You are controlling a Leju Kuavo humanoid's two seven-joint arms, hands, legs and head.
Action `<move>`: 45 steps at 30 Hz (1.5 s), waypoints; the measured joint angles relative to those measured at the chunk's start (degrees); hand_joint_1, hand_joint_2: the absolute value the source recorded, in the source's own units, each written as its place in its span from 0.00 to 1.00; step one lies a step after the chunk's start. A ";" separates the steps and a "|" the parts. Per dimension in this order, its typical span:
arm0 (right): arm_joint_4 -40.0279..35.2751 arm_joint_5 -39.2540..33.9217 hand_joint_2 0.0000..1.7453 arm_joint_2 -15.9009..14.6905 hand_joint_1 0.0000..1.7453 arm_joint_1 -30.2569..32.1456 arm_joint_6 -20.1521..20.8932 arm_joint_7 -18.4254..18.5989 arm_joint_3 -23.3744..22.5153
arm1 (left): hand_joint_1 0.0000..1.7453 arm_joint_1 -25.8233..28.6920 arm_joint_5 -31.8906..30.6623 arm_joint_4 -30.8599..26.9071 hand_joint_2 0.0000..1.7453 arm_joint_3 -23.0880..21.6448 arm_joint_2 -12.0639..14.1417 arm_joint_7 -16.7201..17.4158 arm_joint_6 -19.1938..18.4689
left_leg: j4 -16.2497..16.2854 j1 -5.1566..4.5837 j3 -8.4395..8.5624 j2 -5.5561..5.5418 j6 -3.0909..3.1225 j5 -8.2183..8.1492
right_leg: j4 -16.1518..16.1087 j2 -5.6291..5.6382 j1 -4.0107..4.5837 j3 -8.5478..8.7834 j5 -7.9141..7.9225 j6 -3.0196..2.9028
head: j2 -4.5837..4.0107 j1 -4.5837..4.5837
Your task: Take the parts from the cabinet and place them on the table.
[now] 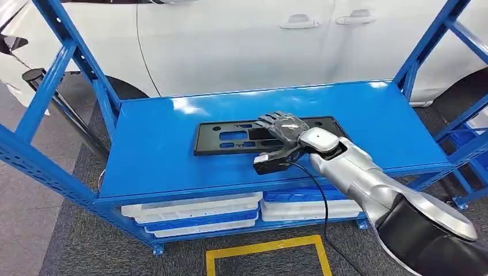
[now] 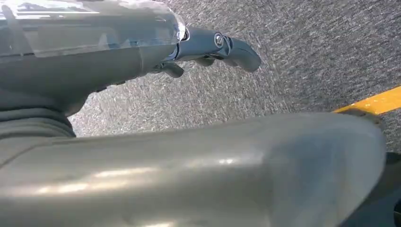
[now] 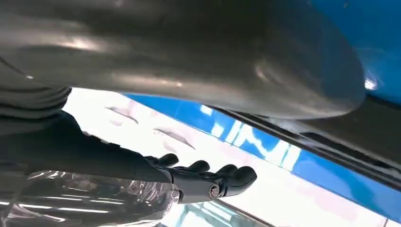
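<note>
The black plastic panel (image 1: 265,135) lies flat on the blue shelf (image 1: 172,149) of the rack, in front of a white car (image 1: 241,40); it looks thin, stiff and light, with cut-out openings, so I judge its smooth face slippery and its long edges or an opening rim the best place to take hold. The right hand (image 1: 283,127) rests over the panel's middle, fingers spread flat and gripping nothing. The right wrist view shows those fingertips (image 3: 236,176) extended side by side with the shelf beyond, which the head view cannot give. The left wrist view shows the left hand (image 2: 208,49) hanging above grey carpet near a yellow floor line (image 2: 373,101), its fingers loosely extended, holding nothing.
</note>
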 joint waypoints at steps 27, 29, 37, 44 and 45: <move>2.62 -2.36 1.00 1.36 0.00 0.10 0.63 -1.20 1.03 | 0.00 0.04 1.03 0.00 0.00 -0.74 0.00 0.17 0.26 | 0.00 0.00 0.00 0.00 0.00 0.00 | 0.00 0.00 0.00 0.00 0.00 0.00 | 0.00 0.00; 2.84 -2.38 1.00 1.49 0.00 0.27 0.63 -0.90 1.14 | 0.00 0.03 1.03 0.00 0.00 -0.83 0.00 0.35 0.31 | 0.00 0.00 0.00 0.00 0.00 0.00 | 0.00 0.00 0.00 0.00 0.00 0.00 | 0.00 0.00; 3.41 -2.62 1.00 1.73 0.00 0.42 0.52 -0.57 1.46 | 0.00 0.04 1.01 0.00 0.00 -1.01 0.00 0.35 0.28 | 0.00 0.01 0.02 0.00 0.00 0.00 | 0.00 0.00 0.00 0.01 0.00 0.00 | 0.00 0.00; 3.94 -2.95 1.00 1.73 0.00 0.60 0.20 -0.46 1.49 | 0.00 0.04 0.81 0.00 0.00 -1.22 -0.02 0.35 0.24 | 0.00 0.01 0.03 0.00 0.00 0.00 | 0.00 0.00 0.00 0.02 0.00 0.00 | 0.00 0.00; 4.00 -2.97 1.00 1.73 0.00 0.64 0.20 -0.46 1.49 | 0.00 0.04 0.81 0.00 0.00 -1.22 -0.02 0.35 0.24 | 0.00 0.01 0.03 0.01 0.00 0.00 | 0.00 0.00 0.00 0.03 0.00 0.00 | 0.00 0.00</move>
